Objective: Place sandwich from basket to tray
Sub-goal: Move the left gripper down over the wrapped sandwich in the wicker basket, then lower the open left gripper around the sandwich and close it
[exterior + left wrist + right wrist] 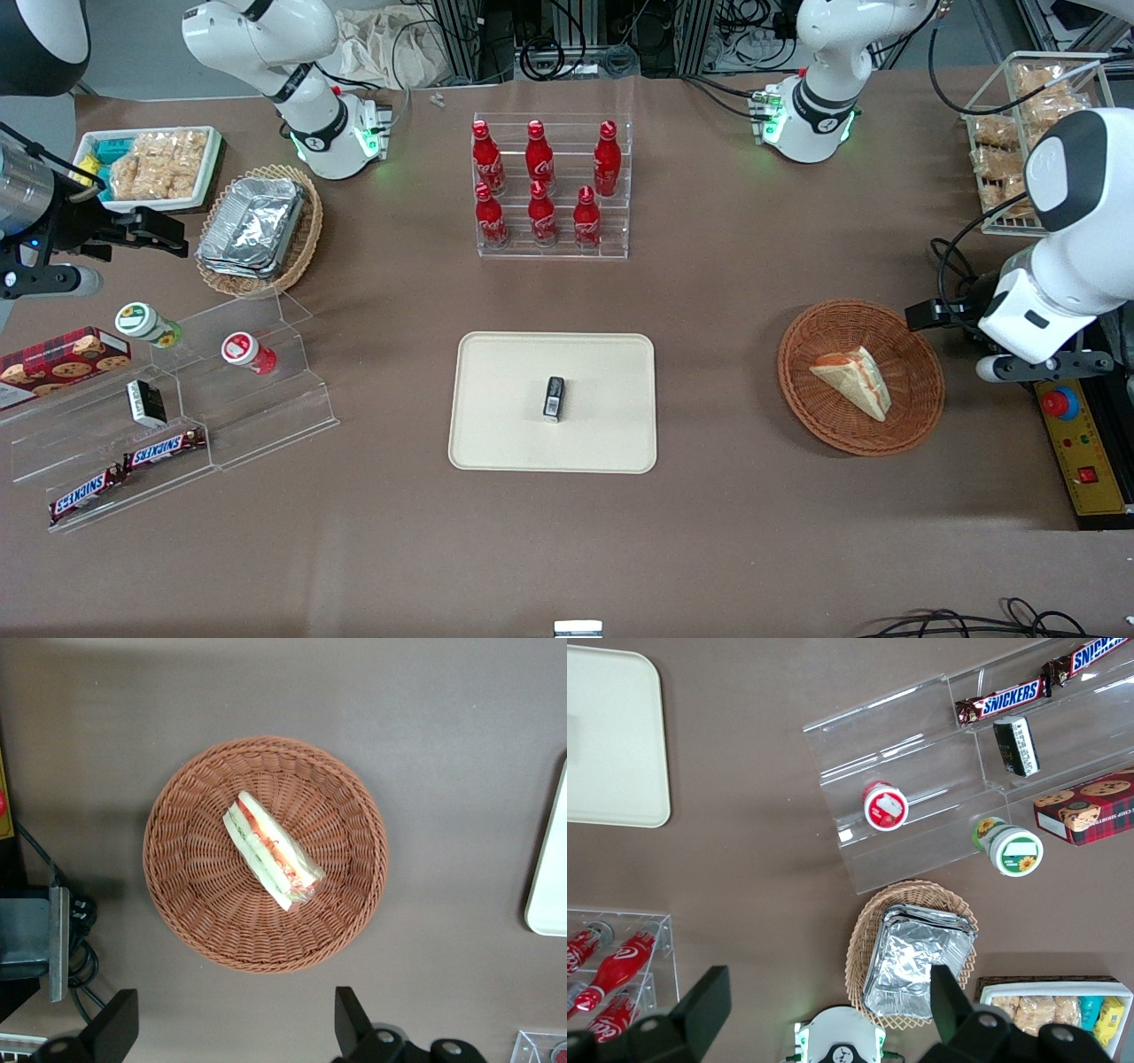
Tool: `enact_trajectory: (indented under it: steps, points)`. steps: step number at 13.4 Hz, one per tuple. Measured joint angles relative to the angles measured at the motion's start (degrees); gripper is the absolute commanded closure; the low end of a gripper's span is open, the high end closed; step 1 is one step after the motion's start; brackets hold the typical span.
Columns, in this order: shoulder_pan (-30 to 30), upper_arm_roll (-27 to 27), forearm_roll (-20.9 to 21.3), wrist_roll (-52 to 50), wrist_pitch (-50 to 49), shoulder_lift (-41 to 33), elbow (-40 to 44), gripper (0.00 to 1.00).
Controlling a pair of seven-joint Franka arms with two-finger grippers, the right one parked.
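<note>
The sandwich [855, 379], a pale wedge with red, orange and green filling, lies in the round reddish-brown wicker basket [912, 416]. It also shows in the left wrist view [270, 850], in the middle of the basket [177, 895]. My left gripper [928, 314] is open and empty. It hangs above the table just outside the basket's rim, toward the working arm's end; in the left wrist view the gripper [232, 1028] has its fingers wide apart. The cream tray [496, 443] lies mid-table, toward the parked arm's end from the basket, with a small black packet [554, 397] on it.
An acrylic rack of red bottles [551, 190] stands farther from the camera than the tray. A yellow control box [1081, 452] sits beside the basket at the table's end. A tan basket with foil containers [257, 230] and an acrylic snack shelf [177, 416] lie toward the parked arm's end.
</note>
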Motion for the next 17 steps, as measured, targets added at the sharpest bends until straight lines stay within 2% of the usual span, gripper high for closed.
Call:
enact_trajectory:
  steps: [4, 7, 10, 14, 17]
  points:
    - [0.0, 0.0, 0.0, 0.0, -0.1, 0.0, 0.2, 0.01]
    - [0.0, 0.0, -1.9, 0.3, -1.0, 0.0, -0.2, 0.01]
    - [0.0, 0.6, -2.2, -0.1, 0.4, 0.2, -3.7, 0.04]
    - [0.3, 1.3, -2.4, -6.3, 12.9, 0.2, -12.9, 0.04]
    - [0.3, 2.0, -2.6, -18.4, 24.4, 0.9, -18.3, 0.02]
